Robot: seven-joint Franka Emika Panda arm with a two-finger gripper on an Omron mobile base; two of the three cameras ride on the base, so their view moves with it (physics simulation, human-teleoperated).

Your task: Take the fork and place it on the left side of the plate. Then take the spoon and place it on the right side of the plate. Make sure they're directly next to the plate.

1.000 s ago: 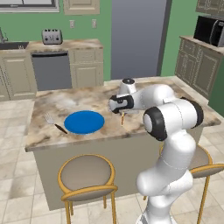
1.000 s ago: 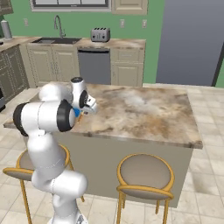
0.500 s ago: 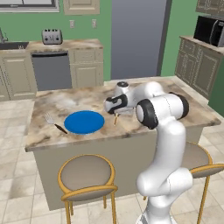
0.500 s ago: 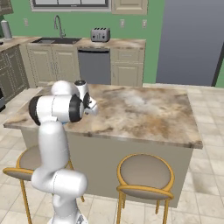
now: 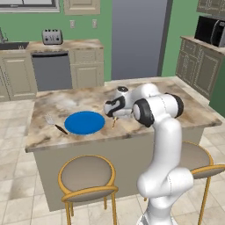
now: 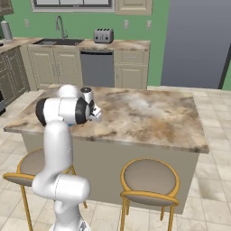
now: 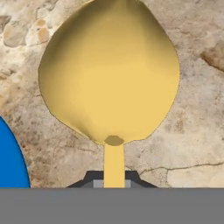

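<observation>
Left base view gives you the clearest read on progress: the fork (image 5: 54,124) already lies on the counter (image 5: 145,94) just beside the left edge of the plate (image 5: 84,122), its pale tined head pointing toward the far side and its thin black handle angled toward the near edge. You can judge that first half of the job as done, though from here you cannot tell whether fork and plate actually touch.

The second half is under way. Your gripper (image 5: 115,117) hangs low over the counter just right of the plate, and its fingers are pressed together on the yellow handle of the spoon (image 7: 109,74). In the hand view the yellow bowl hangs straight ahead of the fingertips, above bare stone, with a sliver of blue plate at the lower left. So the spoon is on the correct side and close to the plate, but you have not yet let it go; what is left is to set it down right against the plate's right edge and release.

As for surfaces: the counter is mottled tan and brown marble with dark veins, smooth and flat. The plate is a plain, thin, bright blue disc with no raised rim that you can see. The spoon's head is a broad, rounded teardrop in matte yellow, narrowing to a slim flat stem.
</observation>
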